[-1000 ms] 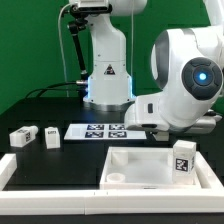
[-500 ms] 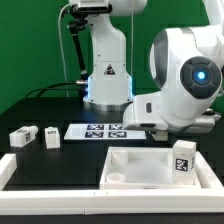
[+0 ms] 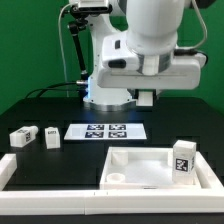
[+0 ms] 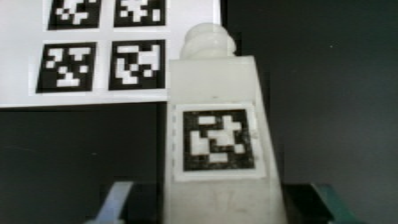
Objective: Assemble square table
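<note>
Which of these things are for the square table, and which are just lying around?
For the table: square top; two loose leg blocks; one leg block standing in the top's corner; fourth leg block between the fingers.
Just lying about: marker board; border rails.

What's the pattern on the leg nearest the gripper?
Black-and-white square tag on a white leg; wrist view shows it best.

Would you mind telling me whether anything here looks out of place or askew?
Nothing stands out. The table top lies flat, with a standing leg at its end on the exterior view's right. A loose leg and a second loose leg lie beside the marker board. The gripper holds the fourth leg straight.
</note>
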Available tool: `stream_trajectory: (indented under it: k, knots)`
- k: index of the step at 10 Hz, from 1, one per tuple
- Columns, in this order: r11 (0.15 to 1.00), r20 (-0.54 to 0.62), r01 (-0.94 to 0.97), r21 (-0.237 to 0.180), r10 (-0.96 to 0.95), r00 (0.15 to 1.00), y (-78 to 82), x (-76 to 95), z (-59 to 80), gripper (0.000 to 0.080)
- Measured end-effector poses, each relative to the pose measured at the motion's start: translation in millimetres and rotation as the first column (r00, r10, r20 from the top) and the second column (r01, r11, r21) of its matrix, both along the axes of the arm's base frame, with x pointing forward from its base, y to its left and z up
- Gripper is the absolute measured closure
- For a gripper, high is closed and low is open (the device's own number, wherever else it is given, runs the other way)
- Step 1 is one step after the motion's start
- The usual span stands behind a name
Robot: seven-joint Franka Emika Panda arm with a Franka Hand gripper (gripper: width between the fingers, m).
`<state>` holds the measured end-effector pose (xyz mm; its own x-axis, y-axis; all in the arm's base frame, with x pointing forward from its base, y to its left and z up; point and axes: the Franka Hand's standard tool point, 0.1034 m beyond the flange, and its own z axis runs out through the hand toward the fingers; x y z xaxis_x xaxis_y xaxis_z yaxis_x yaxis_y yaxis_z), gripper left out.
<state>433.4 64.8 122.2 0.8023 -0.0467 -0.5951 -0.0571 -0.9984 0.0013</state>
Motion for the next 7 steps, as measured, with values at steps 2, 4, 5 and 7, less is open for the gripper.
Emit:
stream_trajectory:
  k: [2,4,5,7]
  knots:
    - [1.000,0.198,-0.003,0.009,0.001,0.980,3.7,8.8,-4.5,0.0508]
    - [1.000,0.353,-0.013,-0.015,0.018,0.935,-6.4,32.0,10.4,0.0508]
    - [1.000,0.442,0.009,-0.015,-0.001,0.897,-16.1,56.3,29.1,0.0508]
    - [0.999,0.559,-0.010,-0.035,0.028,0.829,-33.2,76.7,51.7,0.0508]
